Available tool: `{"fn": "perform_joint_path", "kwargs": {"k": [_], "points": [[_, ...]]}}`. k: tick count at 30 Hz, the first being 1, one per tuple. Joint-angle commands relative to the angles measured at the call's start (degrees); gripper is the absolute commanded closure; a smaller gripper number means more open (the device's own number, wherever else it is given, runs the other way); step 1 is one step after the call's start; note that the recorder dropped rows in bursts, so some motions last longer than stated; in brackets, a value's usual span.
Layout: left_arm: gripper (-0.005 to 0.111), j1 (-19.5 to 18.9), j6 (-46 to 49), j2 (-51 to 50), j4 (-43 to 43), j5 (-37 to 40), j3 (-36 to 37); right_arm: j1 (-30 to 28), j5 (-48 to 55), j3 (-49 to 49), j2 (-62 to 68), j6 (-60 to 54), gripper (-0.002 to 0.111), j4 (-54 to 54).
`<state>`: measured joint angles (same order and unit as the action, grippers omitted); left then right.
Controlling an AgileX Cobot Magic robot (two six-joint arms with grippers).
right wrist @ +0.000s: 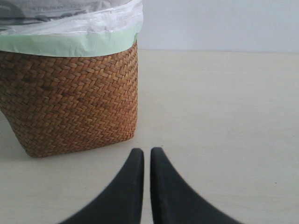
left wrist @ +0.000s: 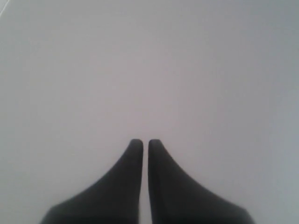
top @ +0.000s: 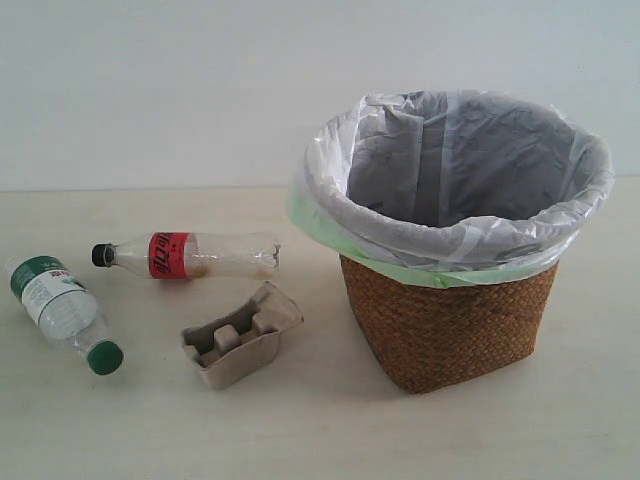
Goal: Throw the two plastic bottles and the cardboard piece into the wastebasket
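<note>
1. The wastebasket (top: 450, 320), brown woven wicker with a white and pale green bag (top: 450, 170) folded over its rim, stands upright on the desk (top: 500, 430), near the right end effector (right wrist: 146, 150).
2. The cardboard piece (top: 240, 345), grey-beige, hollows upward, sits beyond the wastebasket from that end effector.
3. The slim red-label bottle (top: 190, 255), black-capped, lies on its side, farther off.
4. The stout green-cap bottle (top: 62, 312) lies on its side, farthest away.

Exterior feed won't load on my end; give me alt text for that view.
A wicker wastebasket lined with a plastic bag stands upright on the right of a pale table. To its left lie the red-label bottle, the green-cap bottle and the cardboard piece, all apart from one another. No arm shows.
</note>
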<state>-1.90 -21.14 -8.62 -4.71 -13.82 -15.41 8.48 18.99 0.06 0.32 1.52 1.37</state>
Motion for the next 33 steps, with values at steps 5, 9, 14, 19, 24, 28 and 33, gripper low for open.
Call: {"fn": "perform_joint_path", "kwargs": {"k": [5, 9, 14, 19, 24, 28, 33], "points": [[0.092, -0.16, 0.58, -20.31, 0.15, 19.77, -21.78, 0.08, -0.54, -0.06, -0.32, -0.2, 0.106, 0.46], [0.052, -0.16, 0.74, -31.16, 0.15, 27.84, -29.43, 0.08, -0.54, -0.06, -0.32, -0.2, 0.106, 0.46], [-0.003, -0.16, 6.15, -44.56, -1.01, 40.73, -35.68, 0.08, -0.54, -0.06, -0.32, -0.2, 0.106, 0.46], [-0.003, -0.16, 9.41, -55.4, -2.47, 44.71, -36.09, 0.08, -0.54, -0.06, -0.32, -0.2, 0.106, 0.46], [-0.003, -0.16, 9.41, -65.41, -5.35, 43.8, -36.09, 0.08, -0.54, -0.06, -0.32, -0.2, 0.106, 0.46], [-0.003, -0.16, 10.41, -71.89, -5.14, 41.76, -35.99, 0.08, -0.54, -0.06, -0.32, -0.2, 0.106, 0.46], [-0.003, -0.16, 10.41, -79.86, -7.54, 39.46, -35.87, 0.08, -0.54, -0.06, -0.32, -0.2, 0.106, 0.46]]}}
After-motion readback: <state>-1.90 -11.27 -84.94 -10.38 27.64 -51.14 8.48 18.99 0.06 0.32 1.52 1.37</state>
